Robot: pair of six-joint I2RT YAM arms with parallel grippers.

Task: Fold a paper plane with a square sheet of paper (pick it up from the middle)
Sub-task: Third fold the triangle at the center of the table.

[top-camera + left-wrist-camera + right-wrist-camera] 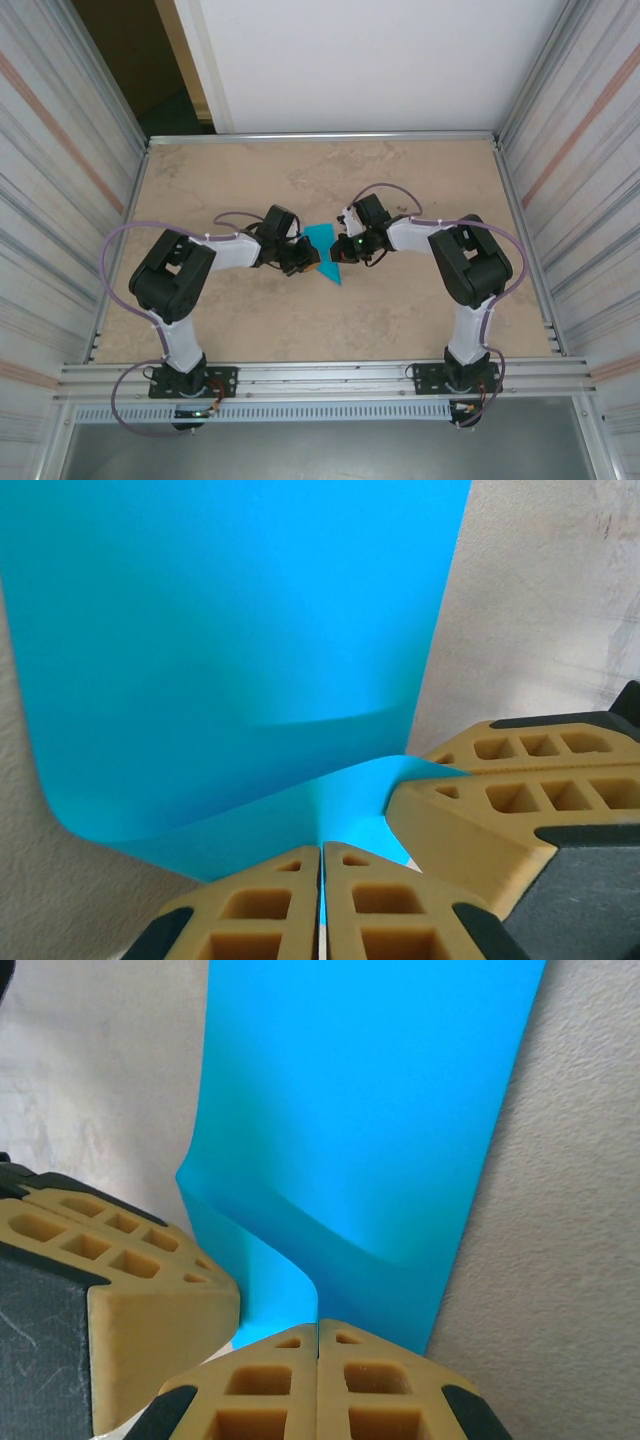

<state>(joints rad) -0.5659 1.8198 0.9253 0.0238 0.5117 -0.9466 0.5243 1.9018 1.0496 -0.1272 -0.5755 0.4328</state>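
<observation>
You had almost no room at the middle of the table (pixel 420 175). The left gripper (pixel 303 262) and the right gripper (pixel 346 250) stood there nearly tip to tip, both pinched on the square sheet of paper (pixel 322 240), so nothing could pass between them. The far half of the table lay open to you, and so did the near strip between the two arm bases. The ribbed side walls (pixel 60 180) hemmed you in on the left and right.
</observation>
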